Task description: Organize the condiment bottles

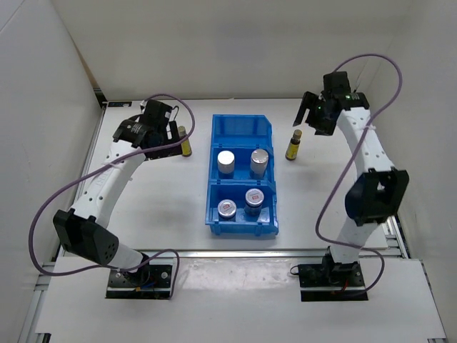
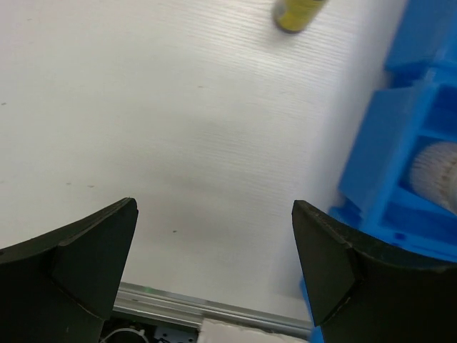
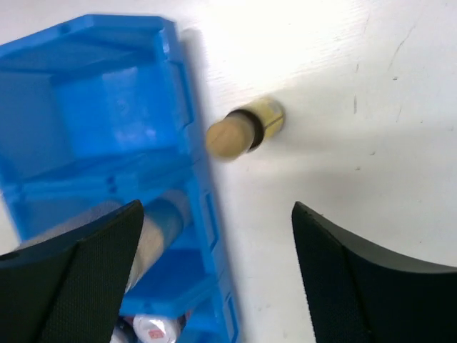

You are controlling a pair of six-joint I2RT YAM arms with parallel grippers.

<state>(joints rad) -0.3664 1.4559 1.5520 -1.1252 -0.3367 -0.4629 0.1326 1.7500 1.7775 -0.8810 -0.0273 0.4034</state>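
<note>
A blue bin (image 1: 243, 227) sits mid-table. Its middle compartment holds two silver-topped shakers (image 1: 226, 162) (image 1: 260, 162), and its near compartment holds two squat jars (image 1: 227, 208) (image 1: 254, 198). One yellow bottle (image 1: 184, 143) stands left of the bin, beside my left gripper (image 1: 171, 133). In the left wrist view that gripper (image 2: 214, 207) is open and empty, with the bottle (image 2: 296, 13) ahead of it. The other yellow bottle (image 1: 293, 146) stands right of the bin, below my right gripper (image 1: 314, 123). In the right wrist view that gripper (image 3: 218, 207) is open, and the tan-capped bottle (image 3: 246, 130) stands beyond its fingers.
The bin's far compartment (image 1: 241, 132) holds nothing. White walls close in the table at the back and sides. The bin wall (image 2: 400, 164) lies just right of my left fingers, and the bin edge (image 3: 193, 164) lies left of my right fingers.
</note>
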